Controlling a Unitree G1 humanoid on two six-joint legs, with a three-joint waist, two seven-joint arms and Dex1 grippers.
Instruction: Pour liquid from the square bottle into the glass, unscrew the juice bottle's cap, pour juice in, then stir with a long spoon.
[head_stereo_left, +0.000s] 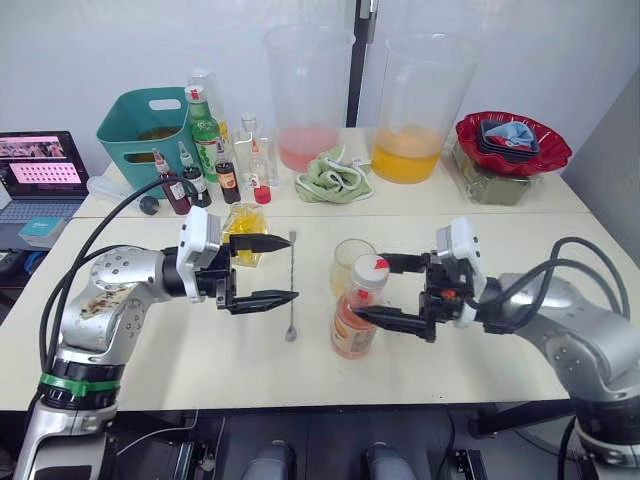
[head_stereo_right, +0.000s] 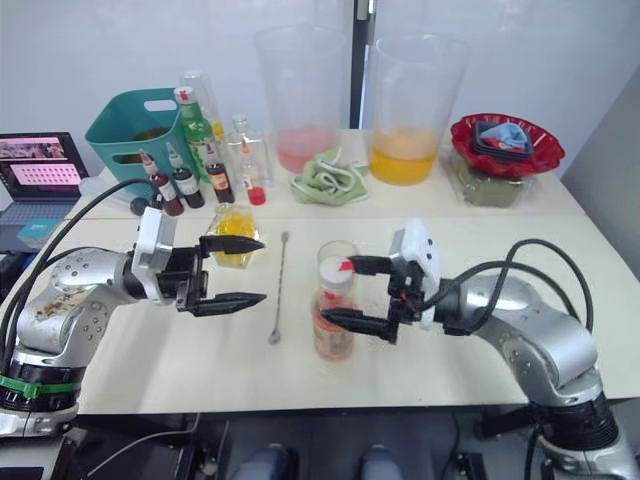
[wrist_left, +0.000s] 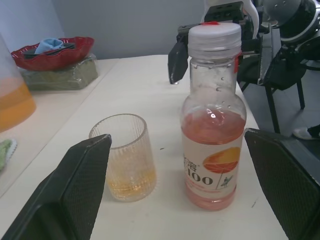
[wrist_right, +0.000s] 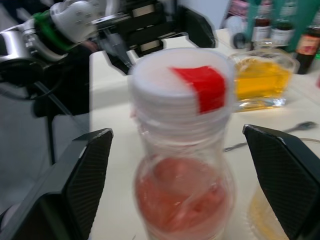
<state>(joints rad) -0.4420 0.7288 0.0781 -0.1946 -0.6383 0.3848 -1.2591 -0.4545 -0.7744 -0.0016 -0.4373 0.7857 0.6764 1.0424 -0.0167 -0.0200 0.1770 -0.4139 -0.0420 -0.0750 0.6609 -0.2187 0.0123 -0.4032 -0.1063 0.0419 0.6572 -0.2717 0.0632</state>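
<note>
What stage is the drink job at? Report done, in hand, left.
Done: the glass already holds a little yellow liquid, and the square bottle stands back on the table. In hand: the right gripper is open around the juice bottle, whose white cap is on. Left: unscrewing, pouring juice, and stirring; the long spoon lies untouched.

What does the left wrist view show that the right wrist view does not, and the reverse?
Left wrist alone: the red bowl and the bottle's label.
Right wrist alone: the square bottle of yellow liquid, the long spoon and the left gripper.
Both: the capped juice bottle and the glass holding a little yellow liquid.
</note>
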